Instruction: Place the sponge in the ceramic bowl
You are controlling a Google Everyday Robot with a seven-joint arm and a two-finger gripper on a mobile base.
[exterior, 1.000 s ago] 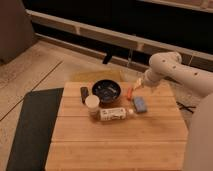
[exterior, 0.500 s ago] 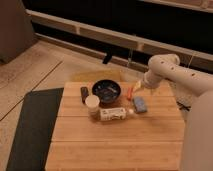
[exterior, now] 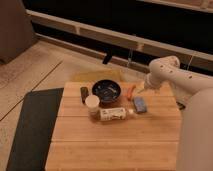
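From where I stand, the sponge [exterior: 140, 104] lies flat on the wooden bench [exterior: 115, 145], to the right of the ceramic bowl [exterior: 106, 91] and apart from it. Its long axis runs roughly from the far side to the near side. The end effector [exterior: 141, 90] hangs just behind the sponge, beside a thin orange-red object [exterior: 130, 92]. Whether it is apart or together I cannot tell.

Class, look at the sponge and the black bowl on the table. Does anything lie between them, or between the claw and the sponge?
A thin orange object lies between the sponge and the bowl. The claw hovers in the air just behind the sponge, with nothing visible between them.
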